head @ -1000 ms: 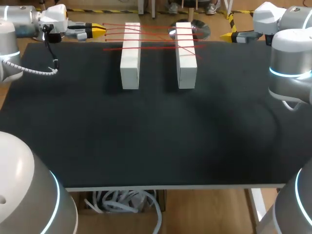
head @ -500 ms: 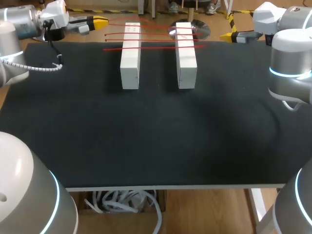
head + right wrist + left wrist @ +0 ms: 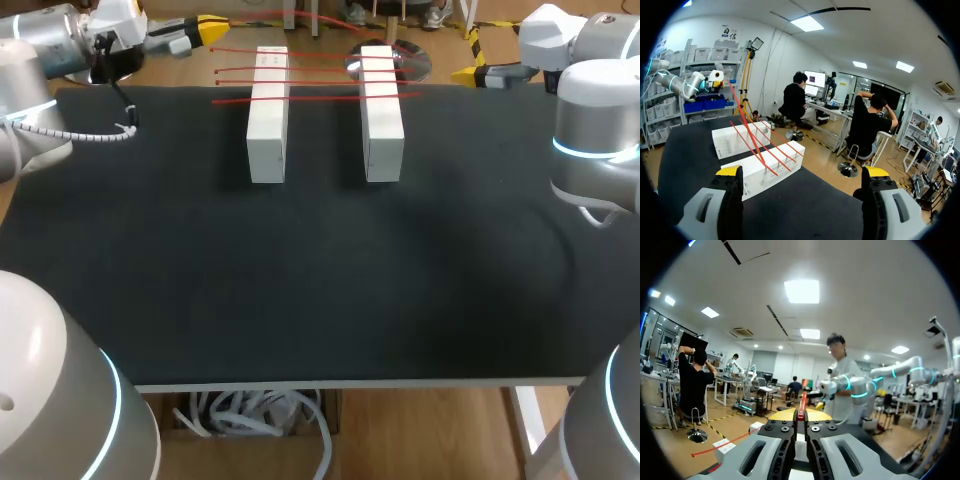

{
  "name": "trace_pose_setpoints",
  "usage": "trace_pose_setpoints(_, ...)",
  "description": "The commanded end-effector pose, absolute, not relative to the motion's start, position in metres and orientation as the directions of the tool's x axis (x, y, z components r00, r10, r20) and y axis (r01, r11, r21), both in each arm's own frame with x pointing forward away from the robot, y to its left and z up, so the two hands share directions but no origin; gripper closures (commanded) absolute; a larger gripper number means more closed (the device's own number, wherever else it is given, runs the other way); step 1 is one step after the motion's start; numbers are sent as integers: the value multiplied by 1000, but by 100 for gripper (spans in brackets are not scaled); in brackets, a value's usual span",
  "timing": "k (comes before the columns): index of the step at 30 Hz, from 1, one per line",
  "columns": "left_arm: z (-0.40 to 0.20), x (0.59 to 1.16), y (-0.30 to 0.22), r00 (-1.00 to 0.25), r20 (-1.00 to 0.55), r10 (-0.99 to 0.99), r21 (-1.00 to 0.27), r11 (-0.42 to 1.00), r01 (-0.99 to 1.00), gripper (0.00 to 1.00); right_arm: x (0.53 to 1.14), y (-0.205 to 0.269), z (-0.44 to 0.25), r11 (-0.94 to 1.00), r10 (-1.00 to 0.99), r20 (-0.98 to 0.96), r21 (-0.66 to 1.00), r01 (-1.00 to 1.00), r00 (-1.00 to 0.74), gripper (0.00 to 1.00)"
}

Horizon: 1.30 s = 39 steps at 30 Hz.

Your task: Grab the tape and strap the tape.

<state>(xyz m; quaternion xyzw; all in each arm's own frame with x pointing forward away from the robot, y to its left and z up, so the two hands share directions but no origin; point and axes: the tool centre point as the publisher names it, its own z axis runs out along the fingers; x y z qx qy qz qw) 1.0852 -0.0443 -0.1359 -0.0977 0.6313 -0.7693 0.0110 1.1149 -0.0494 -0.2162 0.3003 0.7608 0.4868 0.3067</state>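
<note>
Two white blocks [image 3: 267, 115] [image 3: 382, 110] stand side by side at the table's far edge, with several red tape strips [image 3: 310, 83] laid across both. My left gripper [image 3: 207, 24] hovers beyond the far left corner, shut on the end of one more red tape strip [image 3: 300, 18], which arcs above the blocks towards the right block's far end. In the left wrist view the strip [image 3: 801, 404] sticks out between the closed yellow tips of that gripper [image 3: 801, 415]. My right gripper [image 3: 466, 74] stands open and empty beyond the far right edge. Its own view [image 3: 802, 175] faces the blocks [image 3: 767, 172].
The black table mat [image 3: 320, 270] stretches bare from the blocks to the near edge. A round metal base [image 3: 412, 63] sits on the floor just behind the right block. Both robot bases stand at the near corners.
My left gripper has moved up and away past the far edge, lifting its red strip off the blocks into an arc. The right arm has kept still.
</note>
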Motion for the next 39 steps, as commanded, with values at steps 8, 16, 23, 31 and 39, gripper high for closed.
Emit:
trace_pose_setpoints(8, -117, 1079, -56, -983, 120, -139, -962, -262, -81, 100, 1115, -50, -217, 344, 755, -174, 926, 157, -632, 0)
trace_pose_setpoints(16, -108, 1077, -66, -984, 110, -137, -954, -292, -66, 100, 1115, -50, -217, 344, 755, -174, 926, 157, -632, 0)
trace_pose_setpoints(23, -104, 1074, -75, -985, 110, -133, -949, -310, -64, 100, 1115, -50, -217, 344, 755, -174, 926, 157, -632, 0)
trace_pose_setpoints(31, -104, 1075, -80, -984, 100, -148, -947, -316, -49, 100, 1115, -50, -217, 344, 755, -174, 926, 157, -632, 0)
trace_pose_setpoints(39, -104, 1075, -80, -983, 101, -157, -948, -316, -47, 100, 1115, -50, -217, 344, 755, -174, 926, 157, -632, 0)
